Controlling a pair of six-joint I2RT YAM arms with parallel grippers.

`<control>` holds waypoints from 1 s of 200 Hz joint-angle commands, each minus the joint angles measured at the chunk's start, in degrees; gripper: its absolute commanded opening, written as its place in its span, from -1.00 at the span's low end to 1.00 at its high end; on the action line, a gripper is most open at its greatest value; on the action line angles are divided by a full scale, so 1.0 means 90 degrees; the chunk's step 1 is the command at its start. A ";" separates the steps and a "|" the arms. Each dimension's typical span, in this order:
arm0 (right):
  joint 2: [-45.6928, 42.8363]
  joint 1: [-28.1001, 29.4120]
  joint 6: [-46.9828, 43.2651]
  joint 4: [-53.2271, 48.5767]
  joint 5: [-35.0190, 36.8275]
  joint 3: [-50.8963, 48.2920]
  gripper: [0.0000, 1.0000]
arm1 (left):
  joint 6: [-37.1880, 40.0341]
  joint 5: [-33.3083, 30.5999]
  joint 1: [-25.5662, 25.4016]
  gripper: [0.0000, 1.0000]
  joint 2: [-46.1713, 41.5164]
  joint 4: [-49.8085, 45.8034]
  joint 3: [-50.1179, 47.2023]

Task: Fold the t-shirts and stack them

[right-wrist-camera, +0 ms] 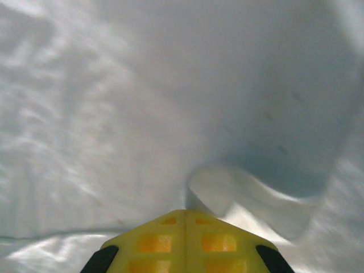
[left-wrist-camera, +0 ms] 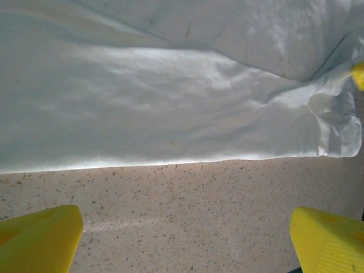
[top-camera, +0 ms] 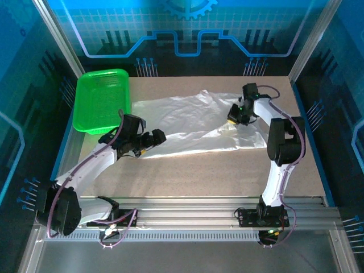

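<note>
A single white t-shirt [top-camera: 187,122] lies spread and rumpled across the middle of the desk [top-camera: 227,176], reaching from the centre out toward 2 o'clock, plain side up with no print to be seen; the green plastic basket [top-camera: 101,105] sits apart from it at 10 o'clock. The right end effector [top-camera: 233,118] is moving above the desk at the shirt's 3 o'clock end; its own camera shows the yellow fingers pressed together, right end effector [right-wrist-camera: 185,227], with a small pucker of fabric raised at the tips, so it appears to be pinching the t-shirt [right-wrist-camera: 114,114]. The left end effector [top-camera: 161,136] hangs at the shirt's 8 o'clock edge, jaws spread wide and holding nothing; between its fingers, left end effector [left-wrist-camera: 182,244], lies bare desk [left-wrist-camera: 187,199], with the hem of the t-shirt [left-wrist-camera: 170,102] just ahead at 12 o'clock. The risks, as I judge them: the right pinch may hold only the top layer, so a lift would peel the shirt open instead of carrying a clean fold; the pucker is shallow and could slip out under tension; the left fingers, closing where they are, would meet only the desk and miss the hem; and a pull from one side alone would drag and skew the cloth.
</note>
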 commanded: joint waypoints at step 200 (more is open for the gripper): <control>0.0734 0.0424 -0.1573 -0.1351 0.1281 0.1236 0.17 | 0.0406 -0.0557 -0.0066 0.81 0.1541 -0.0074 0.0899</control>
